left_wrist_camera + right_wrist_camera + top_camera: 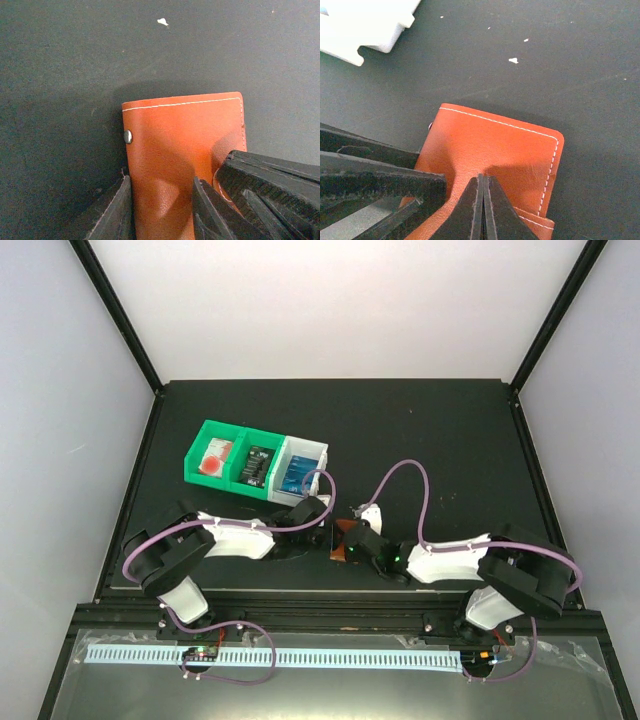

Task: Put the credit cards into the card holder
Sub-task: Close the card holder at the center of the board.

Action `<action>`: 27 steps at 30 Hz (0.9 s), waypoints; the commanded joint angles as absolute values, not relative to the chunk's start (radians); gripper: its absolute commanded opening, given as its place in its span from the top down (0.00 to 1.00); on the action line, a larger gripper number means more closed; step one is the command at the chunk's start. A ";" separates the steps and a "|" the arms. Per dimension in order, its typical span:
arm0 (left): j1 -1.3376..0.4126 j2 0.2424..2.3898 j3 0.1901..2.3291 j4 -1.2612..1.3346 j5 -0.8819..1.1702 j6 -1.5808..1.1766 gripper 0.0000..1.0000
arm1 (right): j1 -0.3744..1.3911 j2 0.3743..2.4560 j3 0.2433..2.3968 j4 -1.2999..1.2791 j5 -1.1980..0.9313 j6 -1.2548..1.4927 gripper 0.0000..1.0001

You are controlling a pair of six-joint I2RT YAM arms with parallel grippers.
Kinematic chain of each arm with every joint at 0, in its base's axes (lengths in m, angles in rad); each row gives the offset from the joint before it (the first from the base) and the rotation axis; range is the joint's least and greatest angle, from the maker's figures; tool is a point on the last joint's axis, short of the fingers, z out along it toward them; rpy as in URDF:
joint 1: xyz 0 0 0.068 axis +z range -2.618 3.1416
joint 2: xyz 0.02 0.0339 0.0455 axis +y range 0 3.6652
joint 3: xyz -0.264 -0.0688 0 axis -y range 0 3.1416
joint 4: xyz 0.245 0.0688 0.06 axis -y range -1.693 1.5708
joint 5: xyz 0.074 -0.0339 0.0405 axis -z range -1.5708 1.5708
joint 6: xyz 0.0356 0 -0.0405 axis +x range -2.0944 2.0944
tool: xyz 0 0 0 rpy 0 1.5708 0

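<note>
The card holder (182, 135), an orange-brown leather wallet, lies closed on the dark table between both arms (343, 543). My left gripper (162, 215) is part open. One finger is at the holder's left edge and the other rests on its top face. My right gripper (481, 200) is shut on the holder's edge, and its finger (272, 192) shows in the left wrist view. The holder also shows in the right wrist view (495, 145). The credit cards lie in the bins: red/white (213, 457), black (257, 465) and blue (296, 472).
Two green bins (205, 430) and a white bin (318, 453) stand in a row behind and left of the grippers. A corner of the white bin (370, 30) shows in the right wrist view. White crumbs (513, 60) dot the table.
</note>
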State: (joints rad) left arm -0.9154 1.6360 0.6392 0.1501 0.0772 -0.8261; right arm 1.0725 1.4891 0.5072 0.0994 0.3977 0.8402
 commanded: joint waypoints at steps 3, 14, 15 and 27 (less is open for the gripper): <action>-0.913 1.681 0.601 0.000 0.128 -0.837 0.64 | 1.115 1.558 0.398 0.030 0.385 0.863 0.96; -0.876 1.546 0.594 -0.026 0.119 -0.805 0.52 | 1.073 1.349 0.627 -0.210 0.478 0.806 0.88; -0.869 1.519 0.593 -0.036 0.114 -0.798 0.50 | 1.068 1.333 0.644 -0.230 0.489 0.805 0.87; -0.827 0.991 0.593 -0.325 -0.141 -0.672 0.01 | 1.053 0.918 0.738 -0.602 0.613 0.807 0.45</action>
State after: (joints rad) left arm -0.8364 1.1294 0.5785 -0.1719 -0.0147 -0.7452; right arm 1.0584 1.0473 0.7017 -0.4286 0.5270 0.8124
